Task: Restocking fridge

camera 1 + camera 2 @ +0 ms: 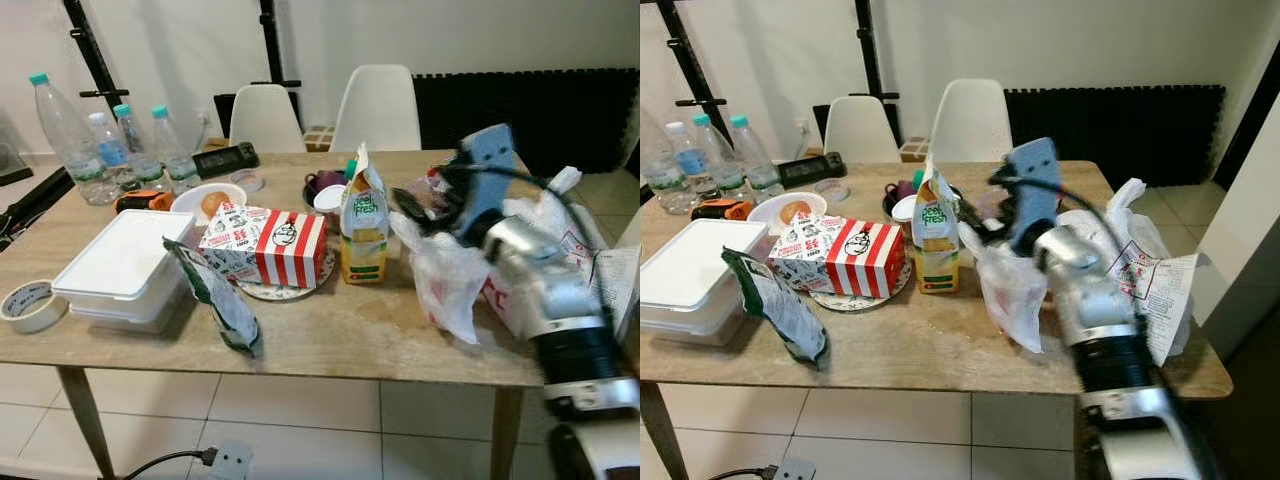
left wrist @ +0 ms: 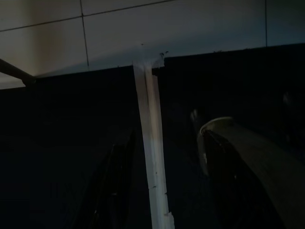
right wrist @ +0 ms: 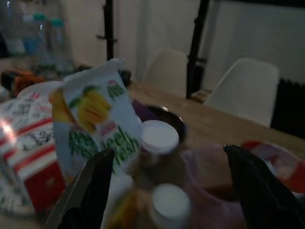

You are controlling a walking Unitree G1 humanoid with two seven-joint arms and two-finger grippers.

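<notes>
Nearest us, our right arm reaches over the table's (image 1: 330,350) right front edge, where bare wood lies open along the front. From the left: tape roll (image 1: 30,305), white container (image 1: 125,262), striped box (image 1: 265,245), juice carton (image 1: 364,225), then a plastic bag (image 1: 445,275). Our right gripper (image 3: 171,191) hovers over the bag, fingers spread wide, holding nothing; its wrist view shows white-capped jars (image 3: 159,138) beside the carton. Our left gripper's fingers (image 2: 114,186) appear spread apart in shade above tiled floor.
</notes>
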